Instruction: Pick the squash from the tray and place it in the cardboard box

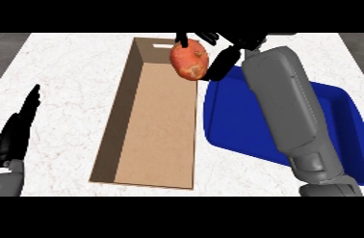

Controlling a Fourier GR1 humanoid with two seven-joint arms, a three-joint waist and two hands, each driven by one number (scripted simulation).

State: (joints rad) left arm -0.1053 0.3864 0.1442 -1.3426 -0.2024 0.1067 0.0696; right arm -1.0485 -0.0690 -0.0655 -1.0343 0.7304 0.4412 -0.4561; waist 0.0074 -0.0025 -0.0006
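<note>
Aloft, the orange squash (189, 61) sits clamped in the curled fingers of the right hand (222, 63) — hanging over the far right rim of the open cardboard box (121, 112), just beside the blue tray (235, 121). At the view's left edge the left hand (18, 128) rests, fingers straight and together.

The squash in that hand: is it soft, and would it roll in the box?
Probably stiff: the squash shows a plump oval shape, undented where the right hand curls round it. Its rounded sides suggest it could roll a little on the flat floor of the cardboard box, though the walls would likely stop it.
</note>
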